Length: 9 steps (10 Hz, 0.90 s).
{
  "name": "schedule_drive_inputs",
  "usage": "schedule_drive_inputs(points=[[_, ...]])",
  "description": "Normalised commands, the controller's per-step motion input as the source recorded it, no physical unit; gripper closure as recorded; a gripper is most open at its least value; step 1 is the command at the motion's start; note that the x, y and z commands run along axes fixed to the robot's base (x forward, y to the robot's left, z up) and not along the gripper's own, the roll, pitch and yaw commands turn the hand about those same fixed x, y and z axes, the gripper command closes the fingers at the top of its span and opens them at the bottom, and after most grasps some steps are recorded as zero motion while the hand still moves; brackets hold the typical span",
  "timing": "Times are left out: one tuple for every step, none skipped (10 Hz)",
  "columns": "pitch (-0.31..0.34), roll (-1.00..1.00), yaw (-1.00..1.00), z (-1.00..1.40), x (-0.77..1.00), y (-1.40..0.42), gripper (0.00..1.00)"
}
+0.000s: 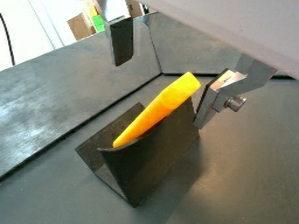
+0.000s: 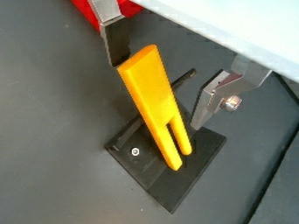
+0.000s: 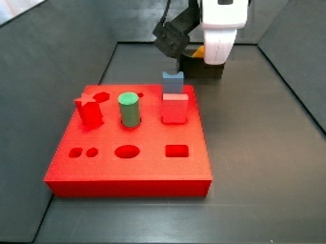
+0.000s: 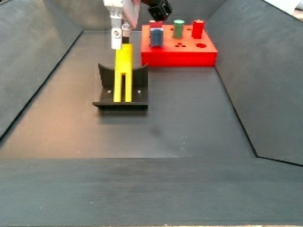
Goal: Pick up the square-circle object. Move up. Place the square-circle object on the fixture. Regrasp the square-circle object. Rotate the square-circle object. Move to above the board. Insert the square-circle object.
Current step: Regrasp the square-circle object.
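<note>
- Square-circle object (image 2: pixel 156 101): yellow-orange block with two prongs, leaning tilted on the fixture (image 4: pixel 122 99).
- Gripper (image 2: pixel 158 77): fingers apparently open, straddling its top.
- Board (image 3: pixel 128 148): red, well apart.
</note>
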Motion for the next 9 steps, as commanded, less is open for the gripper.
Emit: schedule_drive_inputs(points=[[0.213, -0.02, 0.08, 0.01, 0.08, -0.02, 0.0], [0.213, -0.02, 0.08, 0.01, 0.08, -0.02, 0.0], [0.212, -0.02, 0.08, 0.01, 0.08, -0.02, 0.0], [0.212, -0.02, 0.08, 0.01, 0.08, -0.02, 0.0], [0.212, -0.02, 0.08, 0.01, 0.08, -0.02, 0.0], [0.212, -0.02, 0.08, 0.01, 0.08, -0.02, 0.0], [0.212, -0.02, 0.08, 0.01, 0.08, -0.02, 0.0], [0.212, -0.02, 0.08, 0.01, 0.08, -0.02, 0.0], [0.212, -0.02, 0.08, 0.01, 0.08, -0.02, 0.0]])
